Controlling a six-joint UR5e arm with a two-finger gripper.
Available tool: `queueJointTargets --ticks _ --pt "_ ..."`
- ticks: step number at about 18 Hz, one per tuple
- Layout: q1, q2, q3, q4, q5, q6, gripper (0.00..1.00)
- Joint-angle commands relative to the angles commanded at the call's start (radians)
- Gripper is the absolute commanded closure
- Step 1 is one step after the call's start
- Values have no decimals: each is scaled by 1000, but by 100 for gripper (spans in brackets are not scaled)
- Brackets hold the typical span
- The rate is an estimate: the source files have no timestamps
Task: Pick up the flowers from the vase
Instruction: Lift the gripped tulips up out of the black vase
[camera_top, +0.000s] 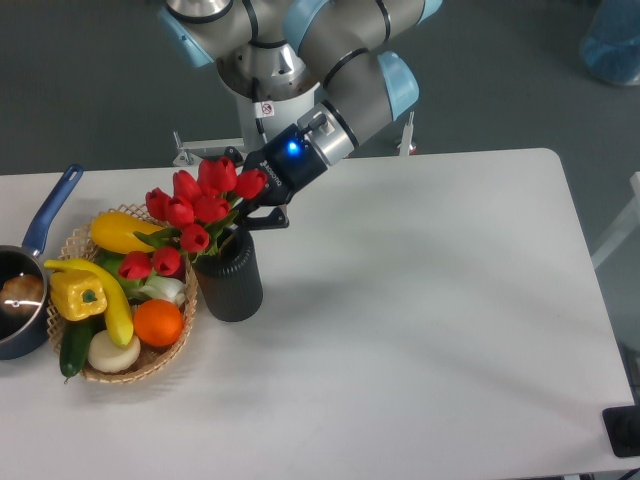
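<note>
My gripper (243, 212) is in plain view to the right of the bunch of red tulips with green leaves (197, 214), its jaws nearly closed on the stems just above the vase. The stems' lower ends are hidden inside the ribbed matte black cylindrical vase (229, 281). My upper arm runs off the top edge. The blue-handled dark pot (24, 282) is cut by the left edge; its brownish contents are too small to identify.
</note>
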Motion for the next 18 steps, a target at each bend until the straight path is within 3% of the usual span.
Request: queueJointTargets --ticks 5,11,18 --pt "22 37 41 -74 -3 -26 97" --pt "67 80 133 -224 -43 -58 97" --pt "124 92 205 -224 -132 -207 97"
